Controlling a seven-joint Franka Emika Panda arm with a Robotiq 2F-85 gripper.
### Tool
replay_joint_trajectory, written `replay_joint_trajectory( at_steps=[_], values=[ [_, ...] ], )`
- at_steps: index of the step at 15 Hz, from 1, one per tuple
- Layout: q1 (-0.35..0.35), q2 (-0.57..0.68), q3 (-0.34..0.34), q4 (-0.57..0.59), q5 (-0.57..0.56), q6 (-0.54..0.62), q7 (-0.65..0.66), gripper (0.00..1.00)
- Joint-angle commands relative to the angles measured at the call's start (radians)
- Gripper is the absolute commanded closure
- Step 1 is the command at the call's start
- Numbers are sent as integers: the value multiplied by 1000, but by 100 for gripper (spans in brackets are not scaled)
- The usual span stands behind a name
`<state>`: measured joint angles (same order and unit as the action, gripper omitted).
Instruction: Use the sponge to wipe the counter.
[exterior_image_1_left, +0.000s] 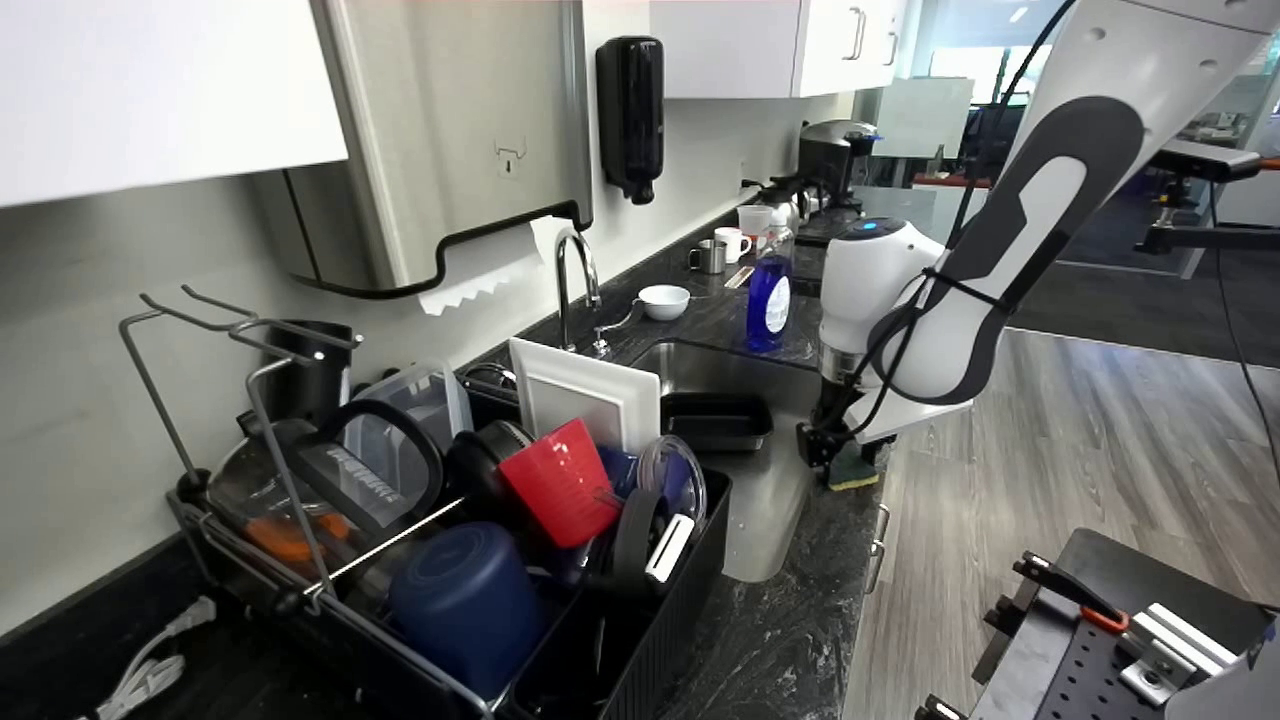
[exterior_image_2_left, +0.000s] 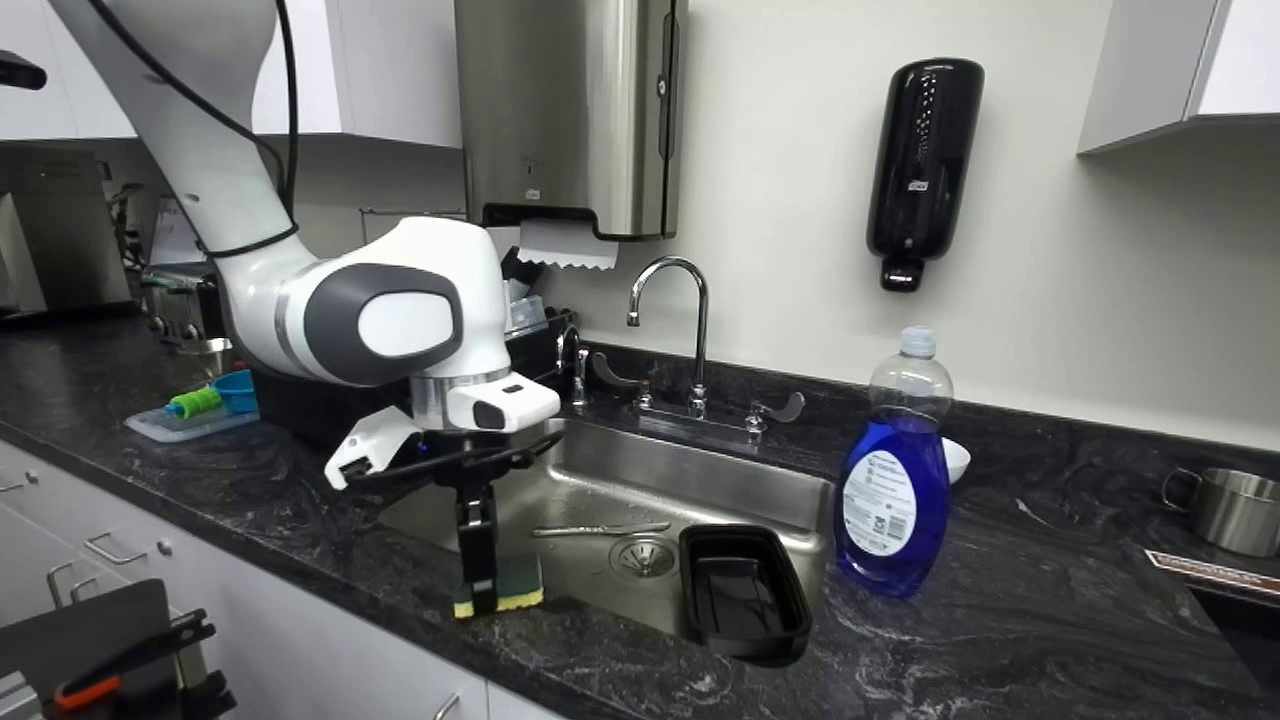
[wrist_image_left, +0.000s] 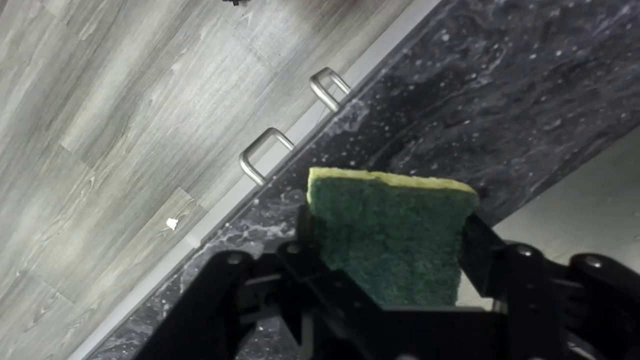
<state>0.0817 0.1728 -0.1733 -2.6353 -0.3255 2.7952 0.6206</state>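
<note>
From where I stand facing the sink (exterior_image_2_left: 650, 470), the sponge (wrist_image_left: 390, 235) sits on the near side of it, towards the left, on the narrow strip of black desk (wrist_image_left: 500, 90) between sink and front edge. The fingers (exterior_image_2_left: 478, 540) hold it: they are drawn in snugly against two opposite sides, parted by no more than the sponge's own width, with its green face up and its yellow layer down. The sponge lies squarely between the fingers, one end showing beyond them in the wrist view and the other end hidden there, so I can't say which way its long axis runs. What the stroke turns on, to my eye, is how it lies to that strip: it sits askew to the front edge, one finger above the desk and the other out towards the sink, with a corner close to the sink's lip. I'd guess the wipe wants to run left or right along the strip, since a drift to the far side would carry the sponge out over the sink, and one to the near side would put it above the floor (wrist_image_left: 125, 125). The yellow layer looks to be down at the desk, though I can't tell how firmly it presses. To the right, the black tray (exterior_image_2_left: 745, 590) and the blue bottle (exterior_image_2_left: 895, 480) stand well apart from it
</note>
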Motion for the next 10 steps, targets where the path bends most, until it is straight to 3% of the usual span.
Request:
replay_joint_trajectory(
  at_steps=[1,6,10],
  values=[
    [19,-5,49,-50,32,19,-38,56],
    [23,-61,97,-119,44,7,-48,56],
    [3,-80,83,-149,23,5,-28,56]
  ],
)
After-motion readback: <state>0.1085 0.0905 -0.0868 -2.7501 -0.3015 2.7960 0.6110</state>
